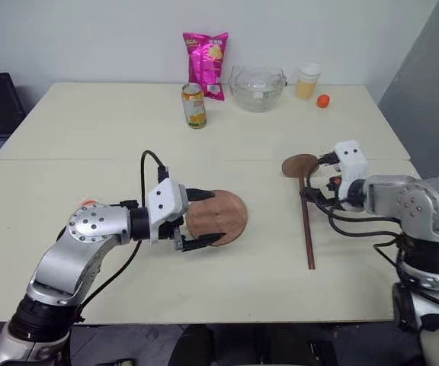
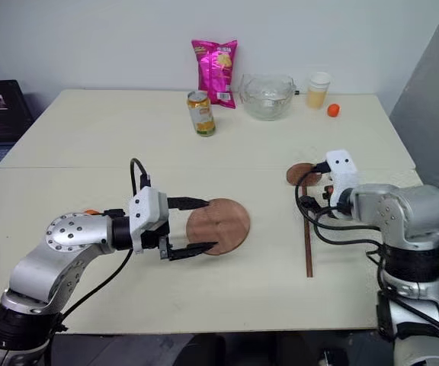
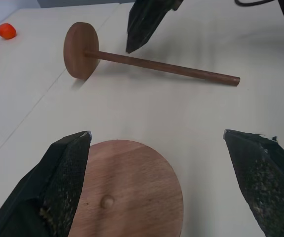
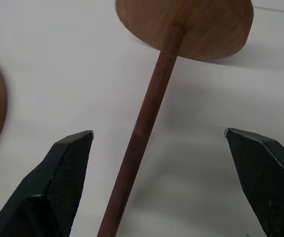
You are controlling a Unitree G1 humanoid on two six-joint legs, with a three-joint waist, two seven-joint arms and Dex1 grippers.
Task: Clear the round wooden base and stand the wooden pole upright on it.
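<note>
Two steps: base clearing done, standing left.
Base: flat reddish-brown round wooden disc [image 1: 218, 216], bare on the cream counter [image 1: 90, 137].
Pole: thin dark wooden rod with end disc [image 1: 306, 221], lying flat, well apart.
Left end effector [image 1: 204, 219]: apart, straddling base.
Right end effector [image 4: 161, 173]: apart, over rod.

A plain test room or lab is suggested: 2 cream tables [image 1: 90, 130] are pushed together against a bare white wall [image 1: 90, 38]. Well beyond the left gripper [image 1: 204, 219], staged props are lined up: a snack bag [image 1: 206, 65], a can [image 1: 193, 105], a glass bowl [image 1: 257, 88], a cup [image 1: 307, 81].
</note>
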